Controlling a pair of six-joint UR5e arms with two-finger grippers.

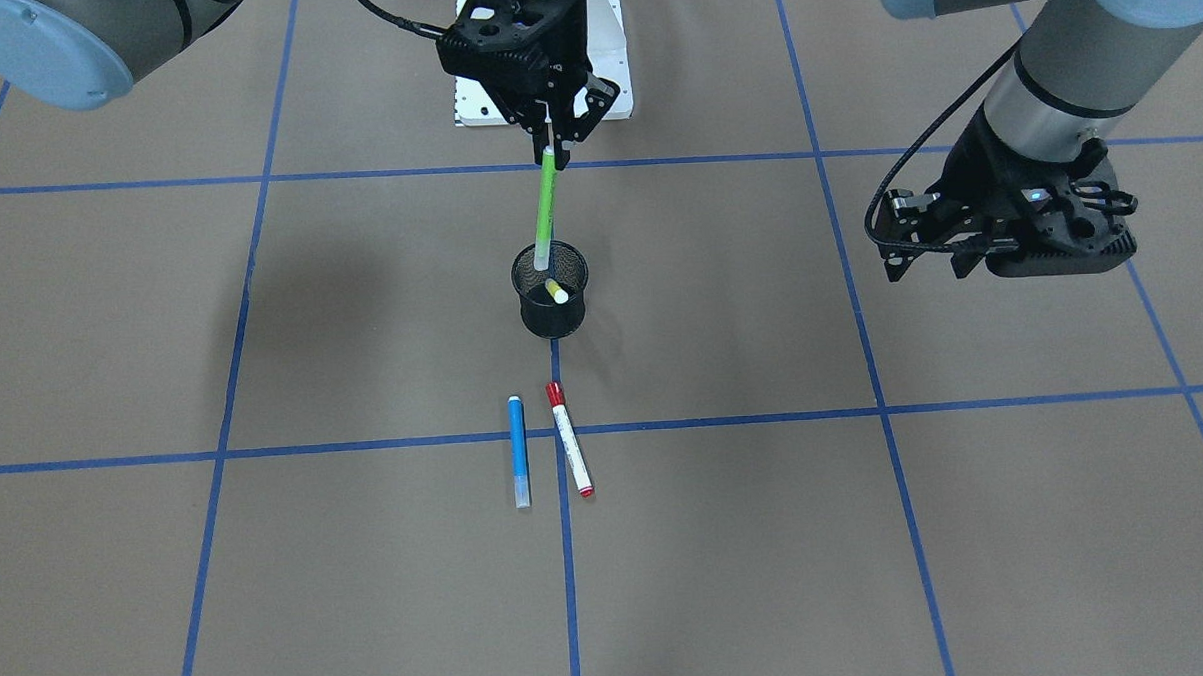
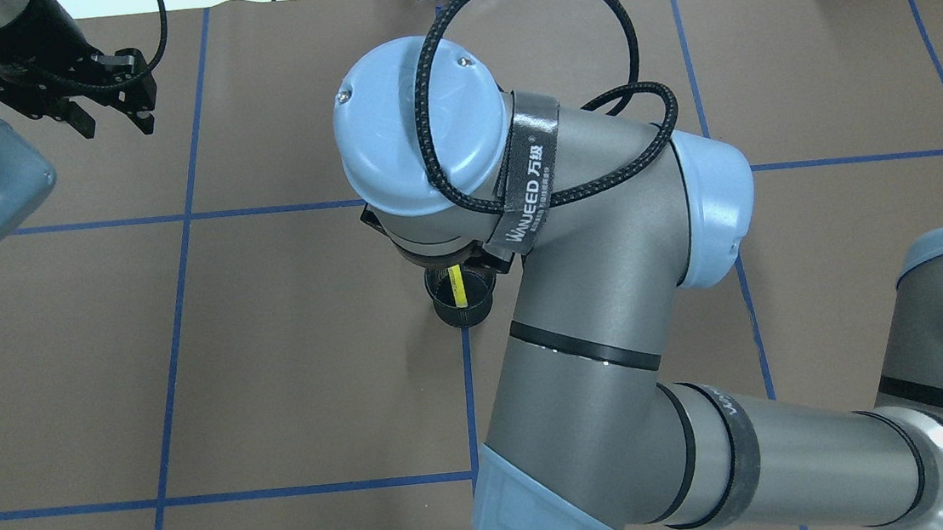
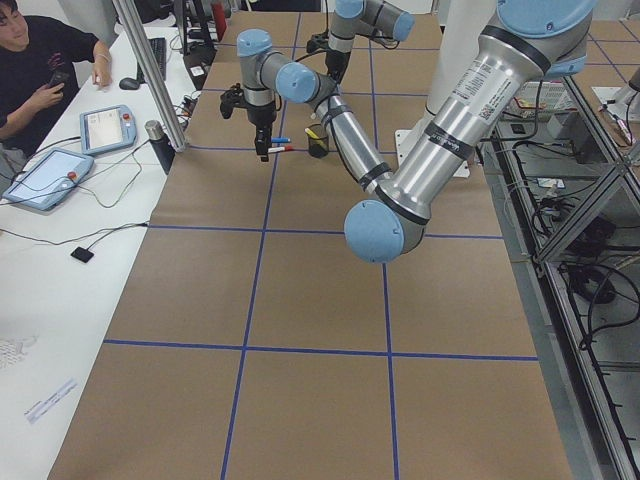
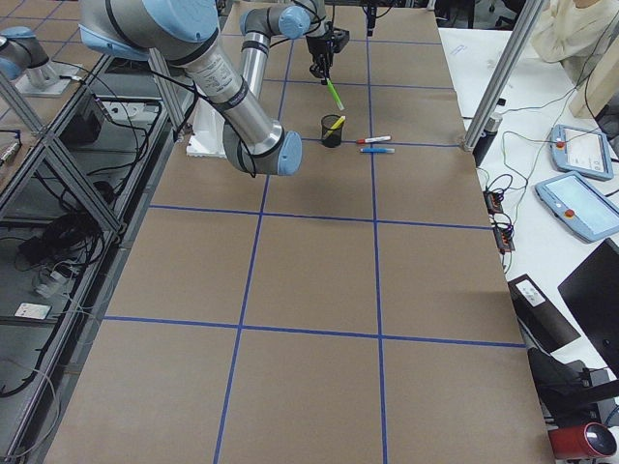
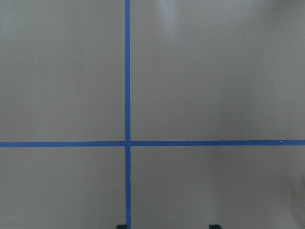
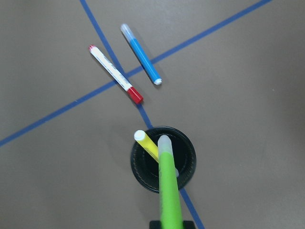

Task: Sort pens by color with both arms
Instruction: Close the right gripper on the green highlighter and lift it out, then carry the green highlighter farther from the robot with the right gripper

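Clock bearings are read from the cup (image 1: 552, 315) as you see it in the front-facing view.

- Right gripper (image 1: 552, 152): at 12 o'clock, above the cup, clenched on the top end of the green pen (image 1: 545, 210). The pen hangs tilted with its lower end over the cup's mouth, a little above the rim. The tip is not below the rim.
- Yellow pen (image 1: 557, 291): inside the cup, leaning, its tip up at the rim, just below the green pen's lower end.
- Red pen (image 1: 569, 437) and blue pen (image 1: 517, 451): flat on the table (image 1: 269, 550) at 6 o'clock. They lie just beside each other without touching, and both cross a tape line (image 1: 365, 446). The red pen's cap points toward the cup.
- Left gripper (image 2: 116, 124): at 3 o'clock, well apart from the cup, raised, fingers spread with nothing between them.
- Right arm (image 2: 594, 305): in your overhead view it covers its own gripper and part of the cup.
- Base (image 1: 471, 107): a white plate at 12 o'clock, behind the right gripper.
- Open room: bare brown surface at 9 o'clock, and at 6 o'clock past the two pens.
- Edges: on the 6 o'clock side the table meets a white bench with a post (image 3: 150, 90), two pendants (image 3: 105, 128) and a person (image 3: 40, 60).
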